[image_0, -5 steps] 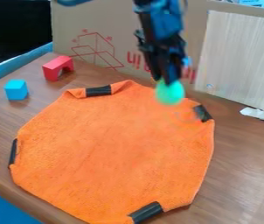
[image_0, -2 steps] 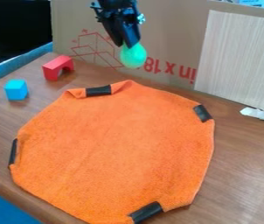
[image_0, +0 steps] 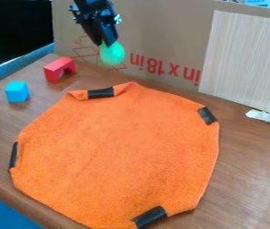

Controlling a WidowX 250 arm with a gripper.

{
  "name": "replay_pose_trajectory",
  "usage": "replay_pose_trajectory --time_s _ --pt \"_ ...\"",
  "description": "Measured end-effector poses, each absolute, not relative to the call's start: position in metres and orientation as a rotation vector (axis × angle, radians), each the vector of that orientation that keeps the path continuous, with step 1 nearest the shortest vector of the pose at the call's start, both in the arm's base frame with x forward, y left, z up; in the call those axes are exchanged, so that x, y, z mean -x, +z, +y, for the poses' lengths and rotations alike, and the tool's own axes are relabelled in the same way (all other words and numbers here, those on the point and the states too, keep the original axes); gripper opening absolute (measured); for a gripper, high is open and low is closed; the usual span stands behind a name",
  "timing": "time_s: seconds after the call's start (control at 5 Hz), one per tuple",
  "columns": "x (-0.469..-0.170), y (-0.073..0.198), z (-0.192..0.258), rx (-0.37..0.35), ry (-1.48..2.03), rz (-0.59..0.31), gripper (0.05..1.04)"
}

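The black gripper (image_0: 106, 43) hangs near the top, left of centre, in front of the cardboard. It is shut on a round green ball (image_0: 112, 54), held in the air above the back of the table. Below and in front lies an orange cloth (image_0: 119, 152) with black tape pieces on its edge, spread out with a fold at its back left. To the left stand a red arch block (image_0: 54, 70) and a light blue cube (image_0: 17, 92), apart from each other and from the cloth.
Behind the table stand a cardboard sheet (image_0: 161, 36) with red print and, at the right, a pale wood-grain panel (image_0: 248, 60). A white scrap (image_0: 267, 117) lies at the panel's foot. The wooden table (image_0: 254, 179) extends right of the cloth.
The gripper has moved left and up in the view, away from over the cloth's back edge, with the green ball in it. Cloth and blocks have stayed where they were.
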State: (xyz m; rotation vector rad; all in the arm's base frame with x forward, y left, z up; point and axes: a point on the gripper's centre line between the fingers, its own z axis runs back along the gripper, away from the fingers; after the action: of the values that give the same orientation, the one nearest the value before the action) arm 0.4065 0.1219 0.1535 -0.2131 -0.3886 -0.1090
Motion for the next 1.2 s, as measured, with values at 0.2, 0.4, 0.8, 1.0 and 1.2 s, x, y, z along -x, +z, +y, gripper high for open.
replay_pose_trajectory --time_s 0.2,0.4,0.8,1.0,1.2 --pt "-0.412 0.14 0.141 0.191 -0.082 -0.386 0.377" --pt "-0.415 0.128 0.158 0.177 -0.048 -0.379 0.377" --pt "-0.425 0.113 0.17 0.135 -0.054 -0.414 0.377" --pt "-0.424 0.097 0.173 0.138 -0.047 -0.386 0.377" --pt "-0.425 0.096 0.175 0.123 -0.05 -0.384 0.377"
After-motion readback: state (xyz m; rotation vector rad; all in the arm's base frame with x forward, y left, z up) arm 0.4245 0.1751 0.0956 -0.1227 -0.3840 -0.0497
